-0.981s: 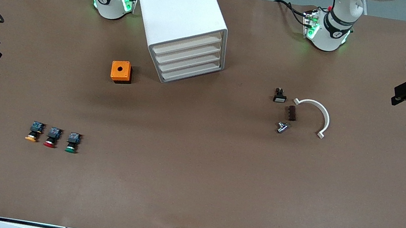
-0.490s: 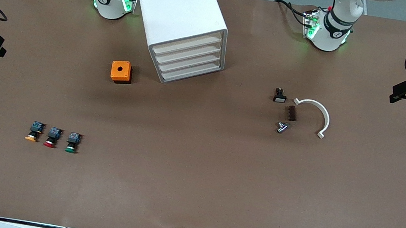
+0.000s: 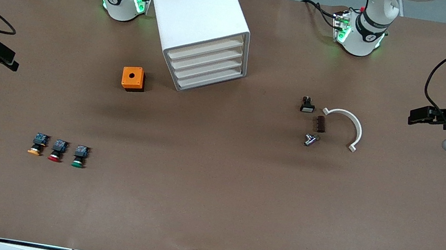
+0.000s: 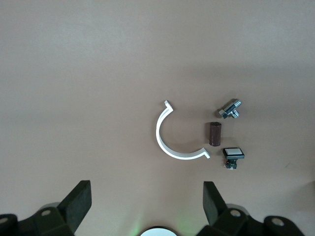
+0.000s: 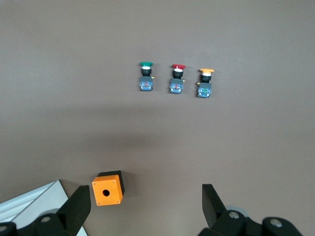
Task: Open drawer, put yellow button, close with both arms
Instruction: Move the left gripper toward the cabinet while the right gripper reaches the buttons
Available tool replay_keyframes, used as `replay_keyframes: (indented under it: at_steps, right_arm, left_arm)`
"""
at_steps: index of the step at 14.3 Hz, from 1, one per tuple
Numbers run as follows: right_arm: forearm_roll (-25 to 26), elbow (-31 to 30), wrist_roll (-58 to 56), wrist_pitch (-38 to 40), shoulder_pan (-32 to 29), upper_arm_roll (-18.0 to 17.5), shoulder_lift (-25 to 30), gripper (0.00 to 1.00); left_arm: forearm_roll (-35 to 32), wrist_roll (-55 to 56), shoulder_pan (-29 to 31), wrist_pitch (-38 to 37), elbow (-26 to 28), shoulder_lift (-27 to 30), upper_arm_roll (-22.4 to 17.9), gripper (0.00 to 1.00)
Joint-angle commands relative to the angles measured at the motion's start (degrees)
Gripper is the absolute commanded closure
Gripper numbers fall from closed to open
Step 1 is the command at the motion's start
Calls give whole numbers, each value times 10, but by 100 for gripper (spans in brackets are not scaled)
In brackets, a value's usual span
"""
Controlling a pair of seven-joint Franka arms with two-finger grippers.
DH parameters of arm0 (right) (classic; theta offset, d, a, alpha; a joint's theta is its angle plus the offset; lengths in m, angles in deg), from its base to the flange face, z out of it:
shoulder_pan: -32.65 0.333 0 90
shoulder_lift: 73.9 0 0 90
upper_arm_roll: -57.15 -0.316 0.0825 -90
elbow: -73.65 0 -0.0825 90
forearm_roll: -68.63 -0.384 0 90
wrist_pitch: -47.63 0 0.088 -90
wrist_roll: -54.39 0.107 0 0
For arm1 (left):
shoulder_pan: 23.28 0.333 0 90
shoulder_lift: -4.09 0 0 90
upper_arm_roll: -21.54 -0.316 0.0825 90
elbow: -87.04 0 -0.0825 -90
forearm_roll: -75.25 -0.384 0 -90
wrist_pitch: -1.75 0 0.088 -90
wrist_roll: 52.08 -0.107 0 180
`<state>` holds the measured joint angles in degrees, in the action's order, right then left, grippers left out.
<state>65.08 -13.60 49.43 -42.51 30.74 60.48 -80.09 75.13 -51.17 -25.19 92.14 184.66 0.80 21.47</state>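
Three buttons [image 3: 57, 150], one yellow button [image 3: 37, 144], four drawers, both grippers' jaws spread.

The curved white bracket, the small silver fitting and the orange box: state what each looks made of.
Curved white bracket: likely plastic, matte, uniform white, thin moulded strip.
Small silver fitting: metal, bright glints on its faces.
Orange box: probably plastic, even saturated colour, dull sheen, round hole in its top.

Orange box [image 3: 133, 78] beside cabinet [image 3: 196, 22]; red button [image 3: 57, 150], green button [image 3: 79, 156] near camera; white arc bracket [image 3: 350, 126], brown block [image 3: 320, 124], metal fitting [image 3: 310, 139], small switch [image 3: 307, 105] clustered on worktop [image 3: 212, 195].
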Motion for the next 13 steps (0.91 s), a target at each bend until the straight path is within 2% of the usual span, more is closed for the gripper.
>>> replay_keyframes:
  at_steps: [1, 2, 5, 7, 10, 13]
  right_arm:
    - [-5, -6, -13, 1, -22, -6, -34, 0]
    - [2, -6, -13, -2, -27, -6, -51, 0]
    - [44, -11, -13, -54, -28, -6, -94, 0]
    - [61, -21, -13, -110, -41, -6, -136, 0]
    - [68, -53, -13, -208, -50, -6, -181, 0]
    - [68, -55, -13, -252, -62, -6, -224, 0]
  left_arm:
    - [1, 10, -11, -17, -17, -16, 8, 0]
    - [1, 21, -18, -27, -26, -26, 10, 0]
    - [16, 113, -55, -119, -125, -94, 13, 0]
    - [47, 192, -79, -135, -147, -110, 13, 0]
    - [98, 393, -135, -137, -154, -136, 14, 0]
    - [207, 624, -156, -148, -177, -184, 15, 0]
